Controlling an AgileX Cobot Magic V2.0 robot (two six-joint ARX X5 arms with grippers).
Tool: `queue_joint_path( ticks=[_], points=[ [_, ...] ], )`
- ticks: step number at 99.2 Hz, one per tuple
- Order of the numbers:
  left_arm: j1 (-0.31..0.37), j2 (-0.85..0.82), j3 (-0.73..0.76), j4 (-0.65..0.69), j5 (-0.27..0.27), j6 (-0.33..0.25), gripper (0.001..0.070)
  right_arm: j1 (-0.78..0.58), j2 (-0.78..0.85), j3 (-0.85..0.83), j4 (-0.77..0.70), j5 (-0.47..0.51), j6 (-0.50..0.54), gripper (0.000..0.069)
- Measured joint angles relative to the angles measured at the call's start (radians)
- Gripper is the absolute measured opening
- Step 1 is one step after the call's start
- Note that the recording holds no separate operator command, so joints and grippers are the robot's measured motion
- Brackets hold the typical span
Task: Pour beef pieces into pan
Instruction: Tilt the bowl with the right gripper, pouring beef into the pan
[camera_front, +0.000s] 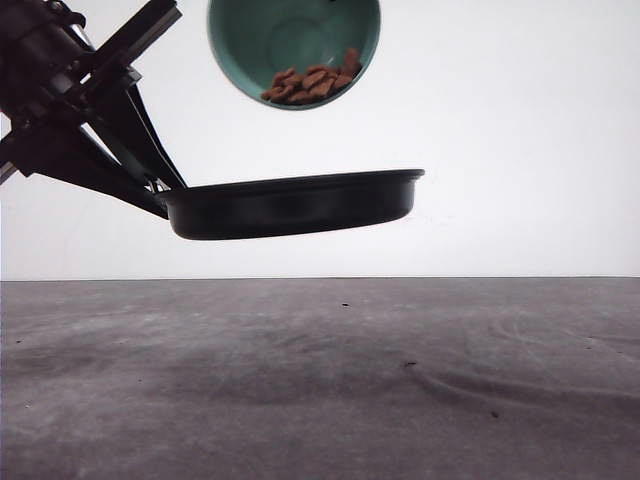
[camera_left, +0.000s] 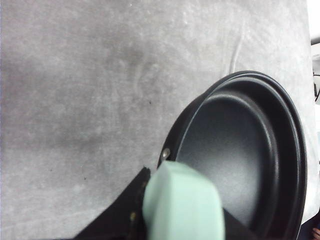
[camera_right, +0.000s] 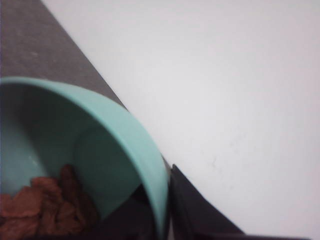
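Pouring step. Our left tool (camera_front: 160, 190) is closed on the handle (camera_left: 182, 205) of the pan (camera_front: 295, 203), held above the bench (camera_front: 320, 380). The right tool is closed on the teal bowl (camera_front: 294, 45). The beef pieces (camera_front: 312, 82) heap at its lower rim; we should tilt gradually, rim over pan centre.

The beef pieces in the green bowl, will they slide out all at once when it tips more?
Probably in a tumble. The beef pieces are small, loose chunks heaped at the tilted bowl's low rim, which looks smooth. A few may stick. The pan waits below.
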Motion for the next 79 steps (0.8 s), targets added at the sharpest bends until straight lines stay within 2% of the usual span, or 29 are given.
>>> queue_joint_path(
  ticks=[17,35,79],
  points=[
    [0.000,0.000,0.000,0.000,0.015,-0.016,0.0046,0.000,0.030,0.000,0.050,-0.051,-0.111,0.0016],
    [0.001,0.000,0.000,-0.001,0.016,-0.026,0.0046,0.000,0.031,0.000,0.142,-0.073,-0.185,0.0016],
    [0.060,0.000,0.000,-0.002,0.018,-0.034,0.0046,-0.025,0.036,0.000,0.251,-0.137,-0.276,0.0016]
  ],
)
